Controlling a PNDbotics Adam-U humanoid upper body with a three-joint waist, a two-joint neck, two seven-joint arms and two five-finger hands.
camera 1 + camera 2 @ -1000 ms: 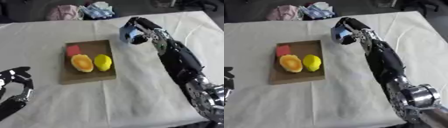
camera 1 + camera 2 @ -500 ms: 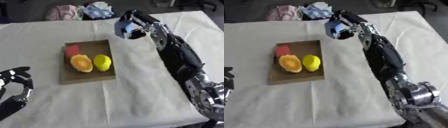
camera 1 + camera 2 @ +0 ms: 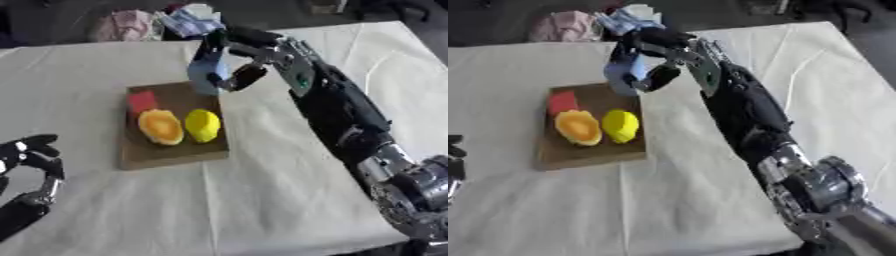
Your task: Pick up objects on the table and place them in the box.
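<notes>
The right hand (image 3: 234,60) reaches in from the right side of the desk (image 3: 289,190), which is covered with a pale cloth, and its fingers and thumb are curled round a light blue object (image 3: 206,74). The object's exact shape is hard to make out; it looks like a small block with flat faces and corners. It is held in the air above the far right corner of the brown box (image 3: 171,150), a shallow flat tray lying left of the desk's middle, and its lower end overlaps that corner in both views, so whether it touches the box cannot be told.

Three things lie inside the box. A red block (image 3: 143,101) sits at the far left corner. Nearer the front edge of the desk, an orange rounded fruit (image 3: 161,127) lies just beside a yellow fruit (image 3: 203,125), the orange one to the left; they look close enough to touch.

The left hand (image 3: 33,160) shows at the lower left corner of the desk, empty, fingers loosely bent and pointing to the right, well apart from the box.

Beyond the far edge of the desk lie bundles of cloth, one pink (image 3: 121,25) and one blue and white (image 3: 191,21).
</notes>
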